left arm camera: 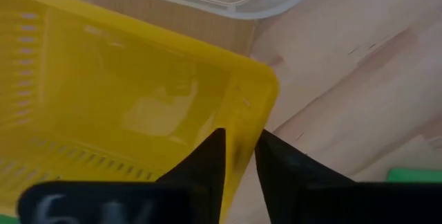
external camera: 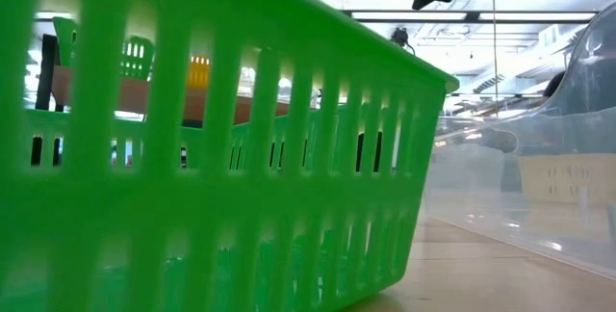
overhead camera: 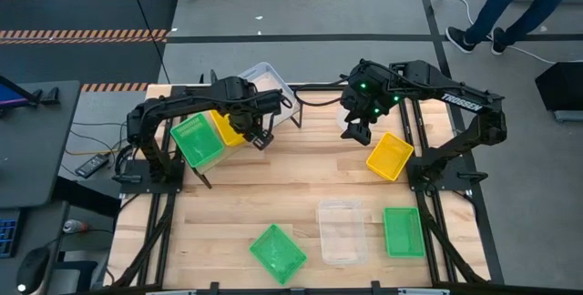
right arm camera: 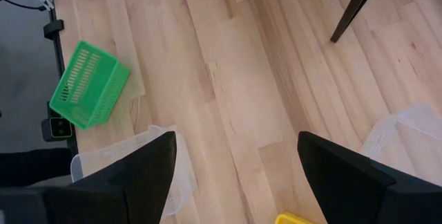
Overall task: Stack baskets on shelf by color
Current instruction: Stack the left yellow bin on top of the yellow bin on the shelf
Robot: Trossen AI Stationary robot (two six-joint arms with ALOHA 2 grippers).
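Now, left fingers pinching yellow basket rim beside green basket, right fingers spread above desk.

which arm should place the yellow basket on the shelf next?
Left. The left gripper is already shut on the rim of the yellow basket at the shelf, beside a green basket and a clear basket. The right gripper hangs open and empty above the table.
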